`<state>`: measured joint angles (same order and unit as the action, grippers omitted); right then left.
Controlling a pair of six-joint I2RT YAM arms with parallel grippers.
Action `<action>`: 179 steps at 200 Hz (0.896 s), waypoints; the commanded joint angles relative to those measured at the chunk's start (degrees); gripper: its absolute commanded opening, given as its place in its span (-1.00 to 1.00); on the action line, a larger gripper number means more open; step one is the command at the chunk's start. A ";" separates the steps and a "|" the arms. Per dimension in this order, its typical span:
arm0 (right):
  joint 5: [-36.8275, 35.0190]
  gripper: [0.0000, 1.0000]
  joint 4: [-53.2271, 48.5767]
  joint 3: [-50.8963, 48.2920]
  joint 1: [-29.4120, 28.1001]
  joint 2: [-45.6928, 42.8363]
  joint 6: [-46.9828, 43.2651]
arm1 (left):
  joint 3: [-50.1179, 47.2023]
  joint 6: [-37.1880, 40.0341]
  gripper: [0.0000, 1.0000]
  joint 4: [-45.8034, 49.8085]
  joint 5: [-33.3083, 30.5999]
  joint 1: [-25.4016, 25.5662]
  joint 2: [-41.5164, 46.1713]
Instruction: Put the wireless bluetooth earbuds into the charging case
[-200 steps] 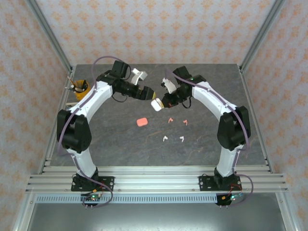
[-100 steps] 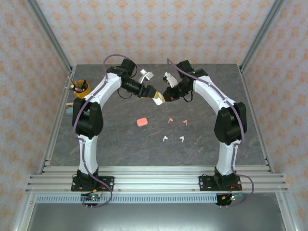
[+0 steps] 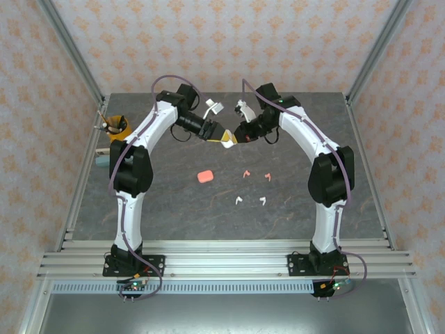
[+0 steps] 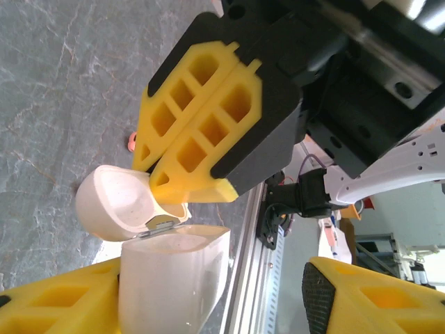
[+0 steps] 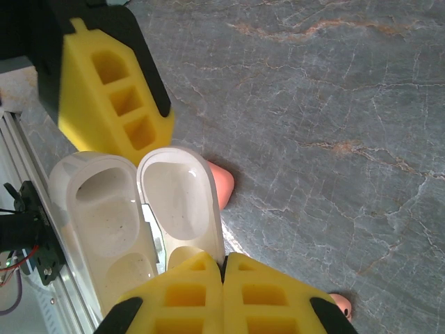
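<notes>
The white charging case (image 3: 226,142) hangs open above the table's far middle, between both grippers. My right gripper (image 5: 224,268) is shut on the edge of its lid (image 5: 179,202), beside the case's body (image 5: 97,223). My left gripper (image 4: 215,292) is open around the body (image 4: 170,278), which lies against one finger (image 4: 55,299); the other finger (image 4: 368,292) stands well apart. In the top view the left gripper (image 3: 218,133) and right gripper (image 3: 234,138) meet tip to tip. Two coral-pink earbuds (image 3: 245,173) (image 3: 267,175) and two white earbuds (image 3: 238,200) (image 3: 263,201) lie loose on the grey table.
A closed coral-pink case (image 3: 204,176) lies on the table left of the earbuds, below the held case. An orange cup (image 3: 115,126) stands at the left edge. Aluminium rails (image 3: 222,261) run along the near edge.
Both grippers have moved only a little, with the white case between them. My left gripper's fingers have come closer together around the case body.
</notes>
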<state>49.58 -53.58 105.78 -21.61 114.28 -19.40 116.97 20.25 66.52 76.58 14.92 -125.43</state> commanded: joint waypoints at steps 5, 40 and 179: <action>2.10 -1.00 -1.70 2.15 -0.04 0.87 -1.51 | 2.06 3.74 0.26 5.52 2.27 0.62 -1.61; 2.54 -1.00 -2.05 1.86 -0.02 0.88 -1.70 | 3.53 4.10 0.19 6.48 2.09 1.33 -2.86; 1.86 -1.00 -1.80 1.80 -0.02 0.68 -1.31 | 6.87 5.47 -0.40 9.41 1.95 2.23 -5.18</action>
<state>50.89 -54.92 105.78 -21.58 114.32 -19.81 121.82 24.53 73.73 77.52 16.51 -130.04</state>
